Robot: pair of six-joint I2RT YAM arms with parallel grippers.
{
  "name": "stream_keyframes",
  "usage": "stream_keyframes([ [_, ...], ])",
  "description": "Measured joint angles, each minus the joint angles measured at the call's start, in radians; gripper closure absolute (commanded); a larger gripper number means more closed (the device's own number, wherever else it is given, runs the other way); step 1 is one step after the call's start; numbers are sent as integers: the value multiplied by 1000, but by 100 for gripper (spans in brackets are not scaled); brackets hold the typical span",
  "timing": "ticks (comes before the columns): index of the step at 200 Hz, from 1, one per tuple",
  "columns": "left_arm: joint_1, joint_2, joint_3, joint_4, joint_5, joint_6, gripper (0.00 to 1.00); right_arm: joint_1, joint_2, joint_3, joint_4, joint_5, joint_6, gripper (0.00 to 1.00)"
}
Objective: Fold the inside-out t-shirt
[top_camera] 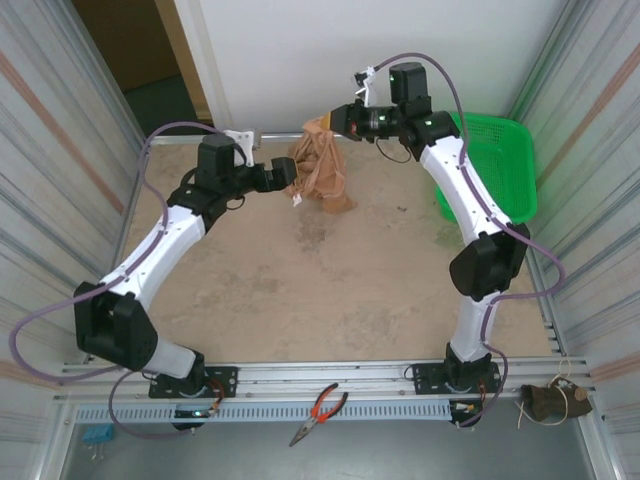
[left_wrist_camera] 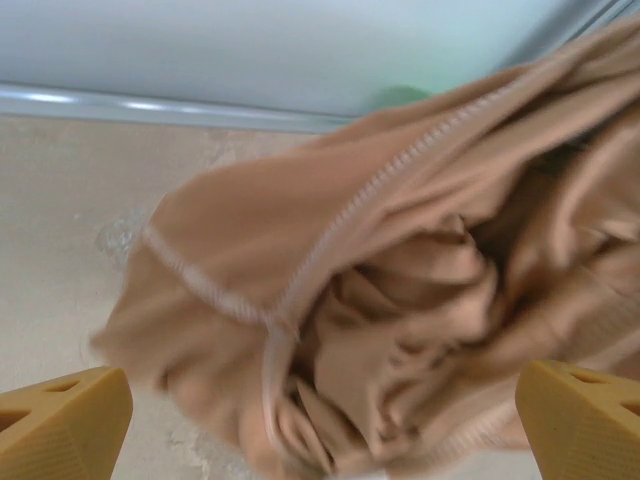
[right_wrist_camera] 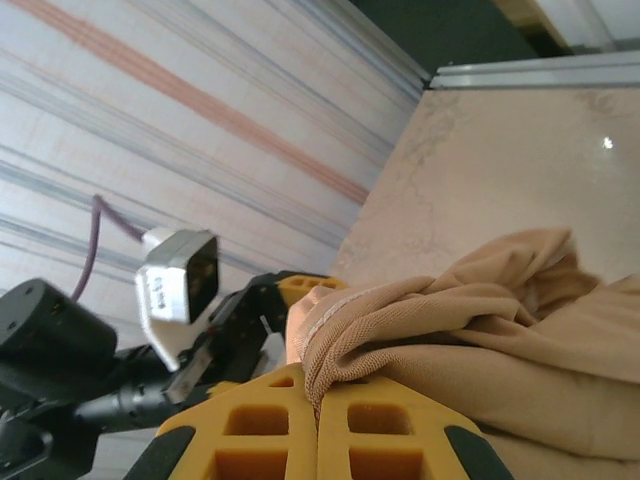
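Note:
The inside-out t-shirt (top_camera: pixel 322 168) is a tan crumpled bundle hanging at the back of the table, its lower folds clear of the tabletop. My right gripper (top_camera: pixel 327 122) is shut on its top edge; in the right wrist view the yellow jaws (right_wrist_camera: pixel 320 405) pinch a seamed fold of the t-shirt (right_wrist_camera: pixel 480 330). My left gripper (top_camera: pixel 290 178) is open, right up against the bundle's left side. In the left wrist view its yellow fingertips (left_wrist_camera: pixel 62 424) stand wide apart, with the t-shirt (left_wrist_camera: pixel 380 300) and its pale seams lying ahead of and between them.
A green basket (top_camera: pixel 500 165) stands at the back right beside the right arm. Orange-handled pliers (top_camera: pixel 320 408) lie on the front rail. Corrugated walls close in both sides, and a metal rail (left_wrist_camera: pixel 150 105) runs along the back edge.

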Motion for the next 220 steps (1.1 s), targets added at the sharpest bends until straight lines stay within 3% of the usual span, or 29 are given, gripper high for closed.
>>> stream_keyframes([
  [8,0,20,3,0,0,0,2,6,-2,-20,8,-1,0,100],
  [20,-1,51,13,-2,0,3,15,16,-8,-57,24,-6,0,100],
  [56,-1,124,19,14,37,4,82,21,-33,-163,64,-15,3,100],
  [70,-1,156,21,16,66,3,99,16,-46,-204,88,-15,5,100],
  [81,-3,179,24,16,85,5,94,12,-60,-245,106,-16,6,100],
  [84,-3,186,25,18,91,1,88,10,-63,-254,110,-17,8,100],
  [94,-6,202,26,21,106,0,52,3,-71,-286,129,-19,16,100],
  [103,-7,209,26,22,114,-4,42,-3,-76,-310,138,-19,23,100],
  [125,-12,203,9,66,123,-17,33,-13,-84,-344,149,-19,27,100],
  [174,-44,200,-29,117,112,-27,32,-18,-116,-354,173,-26,34,100],
  [193,-62,213,-28,134,96,-27,37,-18,-128,-354,182,-31,35,100],
  [205,-71,233,-24,138,87,-32,58,-18,-134,-356,182,-37,40,100],
  [220,-76,275,-3,142,77,-27,98,-19,-145,-370,186,-39,45,100],
])
